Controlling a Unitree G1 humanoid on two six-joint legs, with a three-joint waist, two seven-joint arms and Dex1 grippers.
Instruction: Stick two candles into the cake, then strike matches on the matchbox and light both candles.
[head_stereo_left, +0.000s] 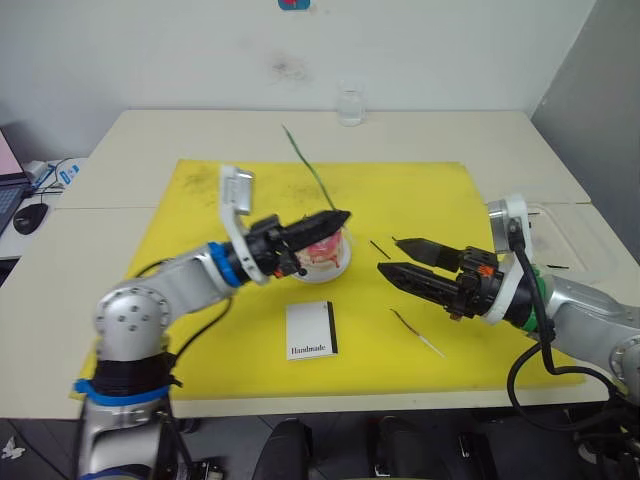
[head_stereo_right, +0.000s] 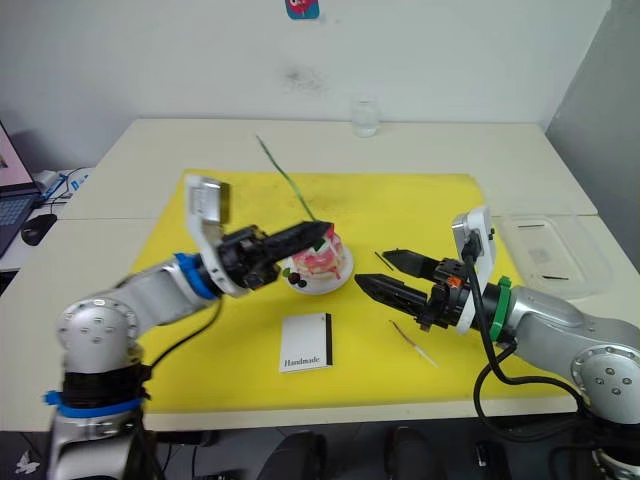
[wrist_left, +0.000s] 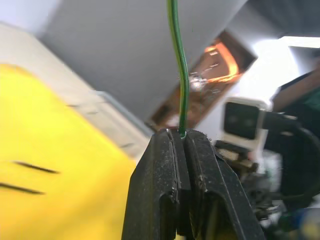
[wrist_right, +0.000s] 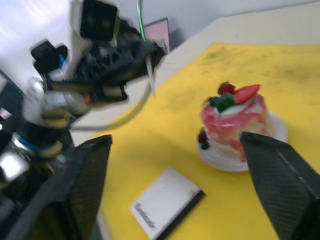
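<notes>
My left gripper (head_stereo_left: 340, 215) is shut on the lower end of the thin green candle (head_stereo_left: 305, 165), which slants up and back from its fingers (wrist_left: 165, 165). Its tips are high up, well clear of the pink-and-white cake (head_stereo_left: 325, 250) on its small white plate (head_stereo_left: 330, 276). To the right of the cake, my right gripper (head_stereo_left: 388, 254) is open and holds nothing, pointing at the cake (wrist_right: 232, 122). The white matchbox (head_stereo_left: 311, 330) lies in front of the cake. A thin dark red candle (head_stereo_left: 418, 333) lies on the yellow mat (head_stereo_left: 200, 200) below the right gripper. A short dark match (head_stereo_left: 380, 249) lies beside the plate.
A clear glass (head_stereo_left: 350, 103) stands at the table's back edge. A clear plastic tray (head_stereo_right: 555, 250) at the right holds another dark stick (head_stereo_right: 553, 277). A laptop corner and a mouse (head_stereo_left: 30, 217) are on the far left.
</notes>
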